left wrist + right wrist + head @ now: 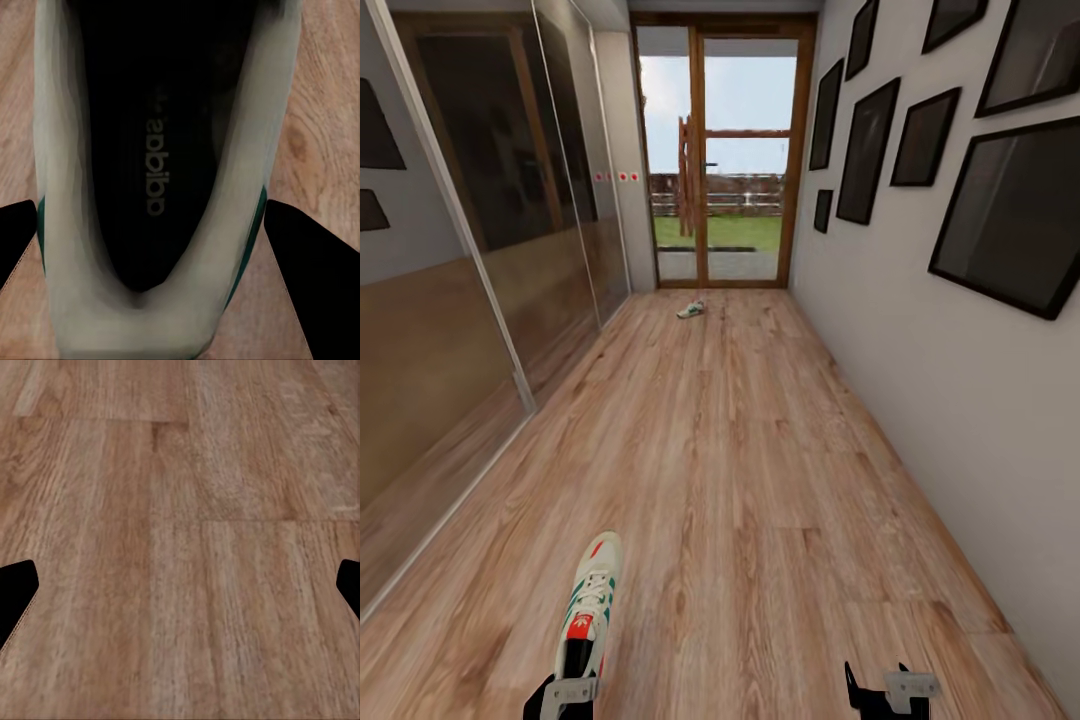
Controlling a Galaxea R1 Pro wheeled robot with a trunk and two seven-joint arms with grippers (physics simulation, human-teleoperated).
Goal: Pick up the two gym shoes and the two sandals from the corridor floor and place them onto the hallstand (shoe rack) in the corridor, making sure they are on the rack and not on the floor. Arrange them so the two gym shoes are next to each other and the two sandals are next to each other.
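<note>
A white gym shoe [588, 605] with teal stripes and a red tongue patch is held in the left gripper above the corridor floor [760, 480], toe pointing toward the glass door [720, 160] at the far end of the corridor and heel nearest the robot. The left gripper [563, 697] sits right at that heel; in the left wrist view the shoe's dark opening [157, 150] lies between the two black fingers [311, 262], which stand spread on either side of the heel, pressed against its white sides, so the shoe is gripped between them. A second gym shoe [691, 310] lies far from the first, small in the head view, on the floor just before the glass door. The right gripper [890, 695] is off to the side of the near shoe, well apart from it, over bare planks [180, 540]; its fingers [16, 592] stand wide apart with nothing between them. Dark picture frames [1010, 210] hang on the wall beyond the right gripper, and mirrored panels [470, 250] line the opposite side.
</note>
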